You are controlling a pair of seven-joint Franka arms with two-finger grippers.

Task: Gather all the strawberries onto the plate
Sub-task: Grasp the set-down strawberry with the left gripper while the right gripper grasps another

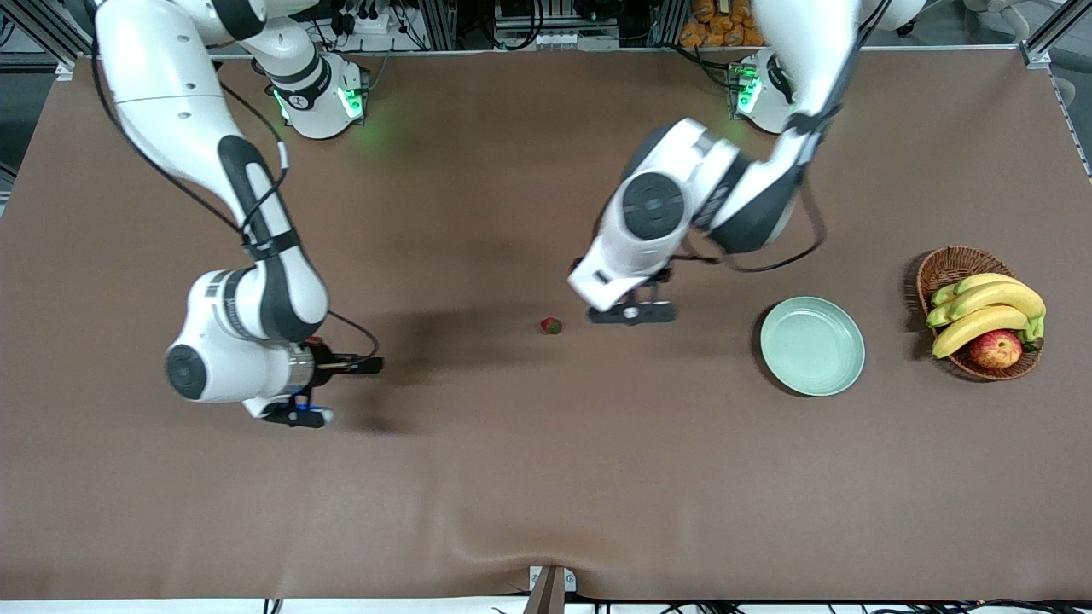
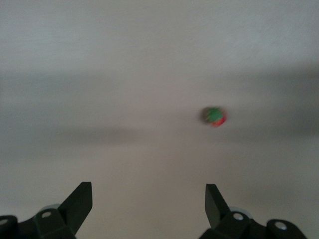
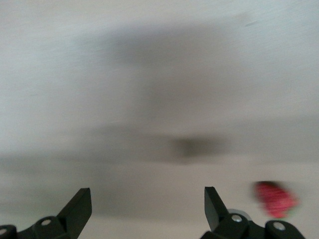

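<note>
While the left gripper [image 2: 148, 199] hangs over the middle of the tabletop [image 1: 512, 477] with its dark, wedge-shaped fingers [image 2: 79, 199] spread and empty, a strawberry [image 2: 214, 116] lies on the bare cloth ahead of them, apart from both tips; in the front view this same strawberry [image 1: 551, 325] sits just beside the left gripper [image 1: 632, 313], toward the right arm's end. The right gripper [image 3: 147, 199] also has its black fingers [image 3: 213, 201] spread with nothing between them, and the same strawberry, blurred and red, shows just outside one fingertip. Only this one berry can be made out. The round, shallow, pale mint-green plate [image 1: 812, 345] with its raised rim rests toward the left arm's end, holding nothing, well apart from the berry. Beside it stands a brown wicker basket [image 1: 947, 266] with smooth yellow bananas [image 1: 985, 311] and a red-yellow apple [image 1: 996, 349]. The tabletop is covered with a matte brown cloth, slightly wrinkled along its near edge.
</note>
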